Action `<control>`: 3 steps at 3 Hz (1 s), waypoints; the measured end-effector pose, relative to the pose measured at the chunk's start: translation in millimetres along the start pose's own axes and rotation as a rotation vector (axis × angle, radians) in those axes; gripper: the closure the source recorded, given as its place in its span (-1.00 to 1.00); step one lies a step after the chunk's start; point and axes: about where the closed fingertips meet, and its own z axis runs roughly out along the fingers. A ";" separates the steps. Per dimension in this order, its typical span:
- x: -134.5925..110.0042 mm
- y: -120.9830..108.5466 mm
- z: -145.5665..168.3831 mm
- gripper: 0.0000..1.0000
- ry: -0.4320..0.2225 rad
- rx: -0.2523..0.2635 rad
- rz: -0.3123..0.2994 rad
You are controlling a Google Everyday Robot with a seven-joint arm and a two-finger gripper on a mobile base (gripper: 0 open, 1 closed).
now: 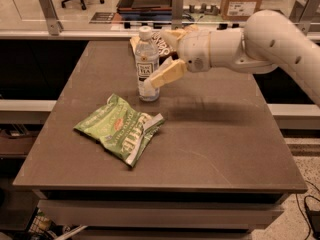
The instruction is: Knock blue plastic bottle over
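The blue plastic bottle [146, 66], clear with a white cap and a white label, stands upright at the back middle of the brown table [215, 134]. My gripper [161, 60] comes in from the right on a cream-coloured arm and is open. Its lower finger [167, 74] slants down to the left and its tip is in front of the bottle's lower part. Its upper finger [173, 36] lies just right of the bottle's shoulder.
A green snack bag [120, 129] lies flat in front of the bottle, left of centre. A brown snack bag [161, 43] lies behind the bottle, mostly hidden by my gripper. A glass rail and a cardboard box [242, 4] stand beyond the table's far edge.
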 end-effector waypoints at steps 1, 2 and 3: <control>15.5 4.0 23.9 -1.00 -0.024 -0.061 0.032; 30.2 8.0 46.2 -1.00 -0.046 -0.119 0.063; 30.1 8.2 46.4 -1.00 -0.046 -0.119 0.063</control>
